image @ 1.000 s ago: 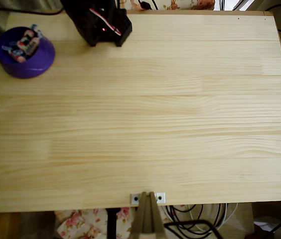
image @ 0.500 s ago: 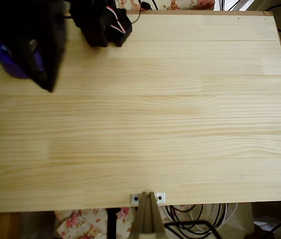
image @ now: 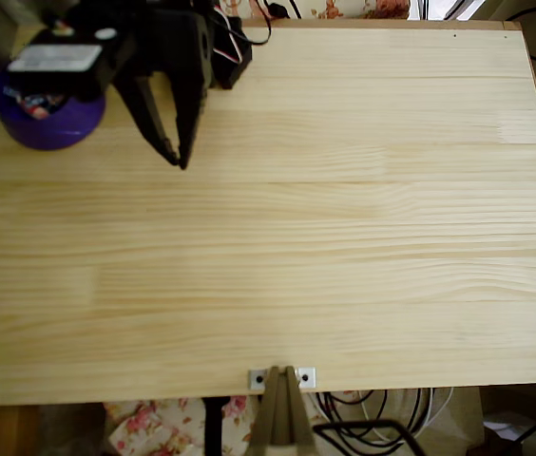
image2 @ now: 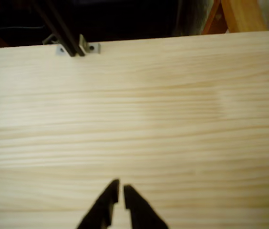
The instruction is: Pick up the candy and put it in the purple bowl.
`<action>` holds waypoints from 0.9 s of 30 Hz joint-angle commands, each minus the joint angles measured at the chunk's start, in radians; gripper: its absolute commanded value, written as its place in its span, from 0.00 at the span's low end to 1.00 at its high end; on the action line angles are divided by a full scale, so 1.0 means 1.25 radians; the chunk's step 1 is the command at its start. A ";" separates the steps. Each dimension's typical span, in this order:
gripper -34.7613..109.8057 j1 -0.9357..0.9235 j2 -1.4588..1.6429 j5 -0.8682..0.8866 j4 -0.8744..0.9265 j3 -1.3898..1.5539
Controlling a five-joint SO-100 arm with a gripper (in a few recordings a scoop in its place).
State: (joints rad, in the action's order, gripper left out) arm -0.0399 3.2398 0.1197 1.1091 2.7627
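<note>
No readable writing anywhere. Overhead: purple bowl at the counter's top-left corner, partly under the arm; red-and-white candy lies inside it (count unclear). Pincer hangs just right of the bowl, tips nearly together, holding nothing. Wrist view adds bare wood under the tips and a metal bracket at the far edge.
</note>
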 commanded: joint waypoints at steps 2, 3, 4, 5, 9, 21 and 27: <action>0.24 -0.027 0.048 0.005 0.013 0.027; 0.24 -0.032 0.048 0.004 0.012 0.034; 0.24 -0.036 0.048 0.004 0.012 0.042; 0.24 -0.039 0.048 0.002 0.012 0.050; 0.24 -0.047 0.048 0.001 0.006 0.092; 0.24 -0.032 0.048 0.015 -0.037 0.198; 0.24 -0.027 0.048 0.011 -0.037 0.198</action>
State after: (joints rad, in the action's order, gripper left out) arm -0.0660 3.2904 0.1243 1.0753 3.0235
